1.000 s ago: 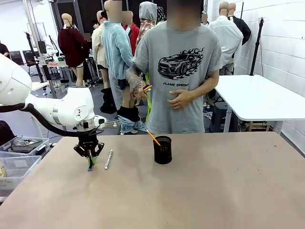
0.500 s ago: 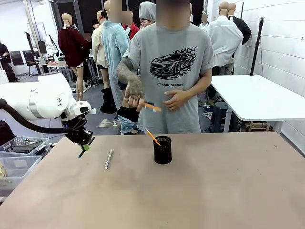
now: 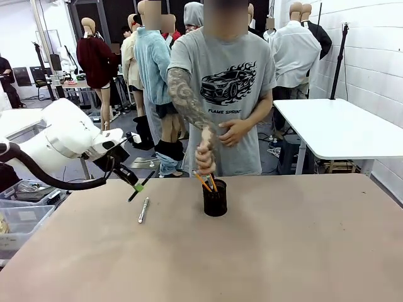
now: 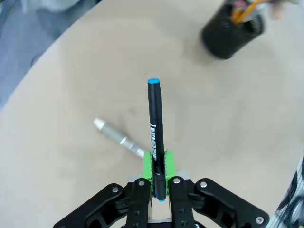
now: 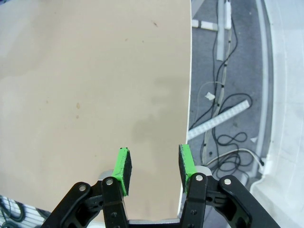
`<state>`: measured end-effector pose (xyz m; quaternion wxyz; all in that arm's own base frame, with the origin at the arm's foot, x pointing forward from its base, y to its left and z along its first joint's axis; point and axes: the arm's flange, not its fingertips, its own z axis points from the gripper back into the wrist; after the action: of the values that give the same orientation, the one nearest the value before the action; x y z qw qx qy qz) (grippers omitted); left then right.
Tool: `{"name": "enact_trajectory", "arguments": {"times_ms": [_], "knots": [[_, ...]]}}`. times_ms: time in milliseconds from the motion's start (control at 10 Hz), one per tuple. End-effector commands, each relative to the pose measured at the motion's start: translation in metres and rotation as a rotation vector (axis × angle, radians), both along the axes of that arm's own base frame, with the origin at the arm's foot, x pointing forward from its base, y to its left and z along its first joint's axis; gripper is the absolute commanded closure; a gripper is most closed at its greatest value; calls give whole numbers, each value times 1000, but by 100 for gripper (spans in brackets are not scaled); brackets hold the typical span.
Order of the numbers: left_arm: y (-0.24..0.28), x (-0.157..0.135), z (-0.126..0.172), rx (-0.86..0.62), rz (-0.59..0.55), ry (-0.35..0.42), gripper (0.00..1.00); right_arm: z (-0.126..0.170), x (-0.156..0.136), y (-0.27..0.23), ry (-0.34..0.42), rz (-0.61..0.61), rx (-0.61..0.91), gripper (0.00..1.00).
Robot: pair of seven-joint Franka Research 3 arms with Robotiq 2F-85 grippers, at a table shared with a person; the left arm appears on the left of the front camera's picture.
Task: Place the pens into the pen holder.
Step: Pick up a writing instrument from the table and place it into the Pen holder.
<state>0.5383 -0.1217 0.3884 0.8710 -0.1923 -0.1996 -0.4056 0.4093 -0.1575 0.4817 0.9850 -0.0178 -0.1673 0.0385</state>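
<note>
- The right pincer [image 5: 153, 166] hangs over the edge of the tan surface [image 5: 95, 71], its green pads spread with nothing between them; beside that edge, cables [image 5: 227, 114] lie on the grey floor.
- The left pincer [image 4: 158, 164] is pressed together on the black pen [image 4: 155, 121], pinching it near its middle. The barrel runs straight out between the pads, and its teal tip is at the far end.
- From the front, the left pincer [image 3: 133, 184] is raised clear of the surface [image 3: 283, 251] at its left side, and the black pen [image 3: 142, 185] sits tilted in it, off the wood.
- The silver pen [image 3: 143, 210] lies flat on the surface just beyond and right of that pincer, touching nothing; in the left wrist view the silver pen [image 4: 118, 136] lies partly behind the pads.
- The pen holder [image 3: 215, 198], a black mesh cup, stands upright near the middle of the surface, well apart from the silver pen. It also shows in the left wrist view, the pen holder [image 4: 227, 37] being at the top right.
- An orange pencil [image 3: 201, 180] leans out of the cup to the left, with another thin stick upright beside it.
- A person's hand [image 3: 205, 158], blurred, is just above the cup's rim at the tops of those sticks.
- The person [image 3: 227, 94] stands at the far edge in a grey printed T-shirt.
</note>
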Motion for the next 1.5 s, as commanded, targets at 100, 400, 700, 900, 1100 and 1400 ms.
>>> {"name": "enact_trajectory", "arguments": {"times_ms": [100, 400, 700, 900, 1100, 1400], "knots": [[38, -17, 3, -291, -313, 21, 100, 0, 0, 0, 11, -2, -13, 48], [92, -48, 29, -472, -436, -55, 100, 0, 0, 0, 11, -2, -13, 48], [200, -116, 46, -594, -303, -339, 100, 0, 0, 0, 11, -2, -13, 48], [241, -143, 41, -685, -190, -411, 100, 0, 0, 0, 11, -2, -13, 48], [240, -133, 39, -719, -168, -373, 100, 0, 0, 0, 11, -2, -13, 48], [194, -93, 55, -734, -306, -268, 100, 0, 0, 0, 11, -2, -13, 48]]}}
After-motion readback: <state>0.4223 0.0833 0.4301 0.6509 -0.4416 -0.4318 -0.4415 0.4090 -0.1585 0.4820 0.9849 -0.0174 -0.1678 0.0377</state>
